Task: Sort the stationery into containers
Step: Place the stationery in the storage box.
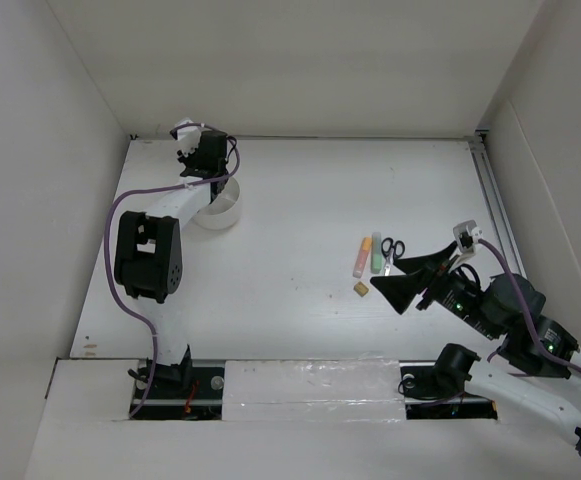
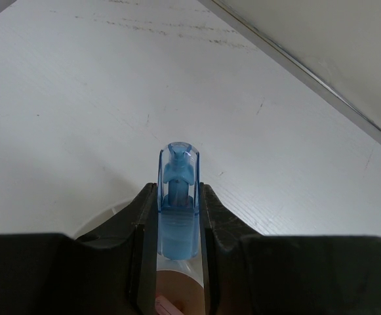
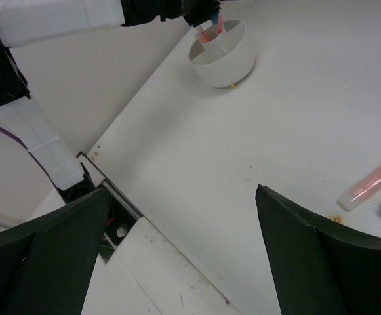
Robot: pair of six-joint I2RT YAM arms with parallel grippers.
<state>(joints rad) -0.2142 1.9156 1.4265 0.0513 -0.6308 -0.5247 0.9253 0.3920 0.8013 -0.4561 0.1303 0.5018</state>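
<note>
The cup [image 1: 225,213] stands far left; highlighters [image 1: 362,257], scissors [image 1: 391,248] and eraser [image 1: 361,288] lie together at right.

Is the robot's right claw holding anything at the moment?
No, the right claw is spread wide open, with only bare table showing in the gap.

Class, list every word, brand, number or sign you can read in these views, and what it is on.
None can be read. Any print on the orange highlighter and green highlighter is too small to tell; the blue capsule-shaped piece and white cup show no markings.
</note>
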